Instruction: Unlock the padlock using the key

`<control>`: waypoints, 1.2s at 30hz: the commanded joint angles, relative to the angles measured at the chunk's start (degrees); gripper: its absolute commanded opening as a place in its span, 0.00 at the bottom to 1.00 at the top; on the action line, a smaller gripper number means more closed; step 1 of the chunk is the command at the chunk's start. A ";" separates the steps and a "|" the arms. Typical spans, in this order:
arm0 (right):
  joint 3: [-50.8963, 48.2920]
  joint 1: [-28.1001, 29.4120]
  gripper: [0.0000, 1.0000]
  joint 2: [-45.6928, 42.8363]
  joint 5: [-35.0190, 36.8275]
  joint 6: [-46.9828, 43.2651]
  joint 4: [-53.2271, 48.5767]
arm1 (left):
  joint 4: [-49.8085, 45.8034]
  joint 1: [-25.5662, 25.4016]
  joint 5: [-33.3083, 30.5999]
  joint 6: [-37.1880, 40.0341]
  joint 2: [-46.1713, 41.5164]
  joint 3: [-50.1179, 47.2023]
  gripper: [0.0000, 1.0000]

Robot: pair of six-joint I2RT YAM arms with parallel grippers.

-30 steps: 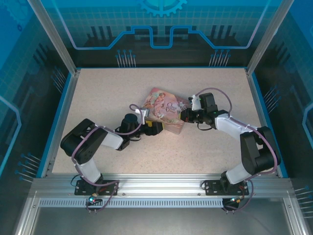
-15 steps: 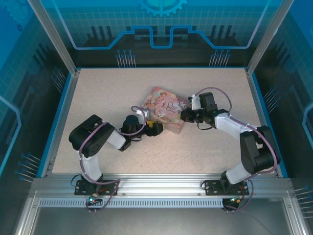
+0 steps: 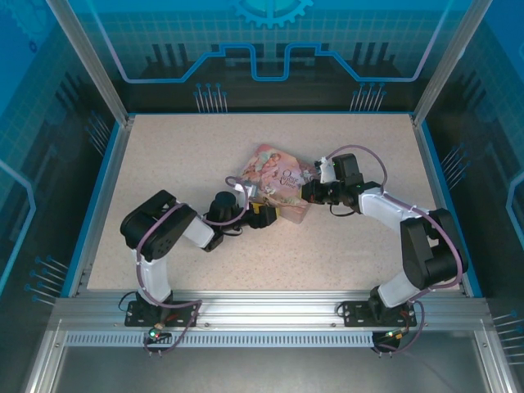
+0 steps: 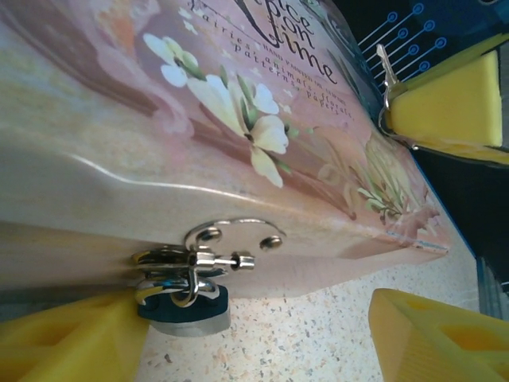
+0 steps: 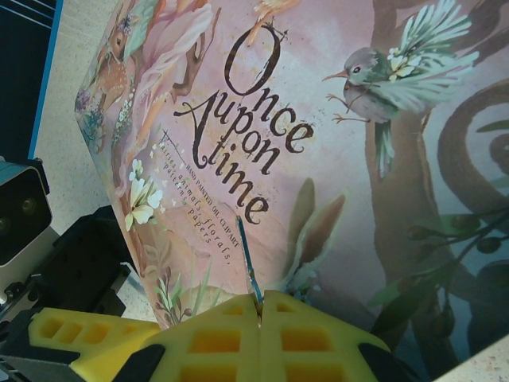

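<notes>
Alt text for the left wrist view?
A small blue padlock hangs from the silver hasp of a pink illustrated tin, beside one yellow finger of the open left end effector. At upper right, the right end effector pinches the key.

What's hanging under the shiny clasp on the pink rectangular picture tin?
A tiny blue-bodied padlock, hooked through the silvery clasp. A yellow finger of the left gripper hides part of its side.
</notes>
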 commanded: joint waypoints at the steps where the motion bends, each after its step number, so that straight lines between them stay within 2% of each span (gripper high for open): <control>1: 0.11 0.69 0.00 1.87 0.00 -0.87 -2.98 | 3.80 -0.46 1.52 -1.78 -0.70 0.83 0.70; 12: 0.09 0.69 0.00 1.97 -0.24 -0.95 -2.89 | 0.49 -0.47 -0.34 -4.94 -2.61 1.58 0.57; 26: 0.11 0.69 0.00 1.80 -0.54 -0.83 -2.20 | -5.65 -0.80 -4.03 -3.96 -2.59 3.76 0.34; 36: -0.47 0.43 0.00 -2.70 -0.41 -4.68 -0.21 | -13.71 -1.23 -8.34 -6.46 -8.34 4.13 0.26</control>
